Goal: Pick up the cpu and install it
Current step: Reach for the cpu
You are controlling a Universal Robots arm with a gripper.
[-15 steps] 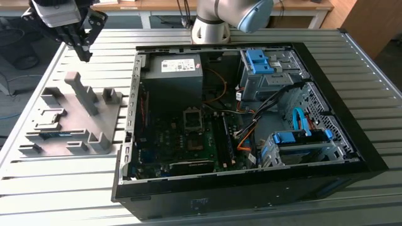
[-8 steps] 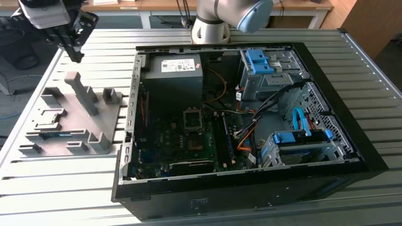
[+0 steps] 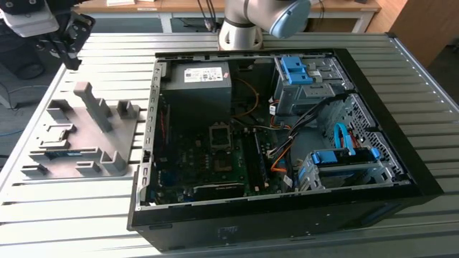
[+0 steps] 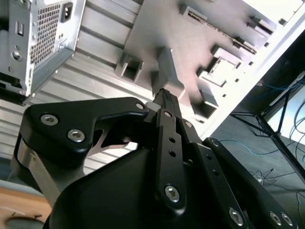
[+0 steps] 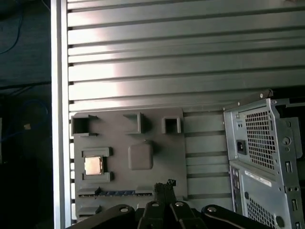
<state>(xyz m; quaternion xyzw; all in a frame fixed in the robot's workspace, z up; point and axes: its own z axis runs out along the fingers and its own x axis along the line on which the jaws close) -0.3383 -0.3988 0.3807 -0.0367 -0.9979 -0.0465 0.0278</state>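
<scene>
One cpu (image 5: 93,165) — small, square, tan-silver face

Logged table (image 3: 79,215) as ribbed bare metal, satin, streaked with glare. Found parts tray (image 3: 126,137) at the exterior view's left in smooth matt grey plastic. Noted cpu (image 5: 93,165) with dull silver-grey metal face, tan-tinged, faint sheen. Recorded computer case (image 3: 287,217) as matt black outside, unpainted grey sheet metal inside, perforated at the rear in the first wrist view. Marked drive latches (image 3: 295,69) as glossy blue plastic. Saw gripper (image 4: 163,94) in semi-matt black with bright metal screw heads.
</scene>
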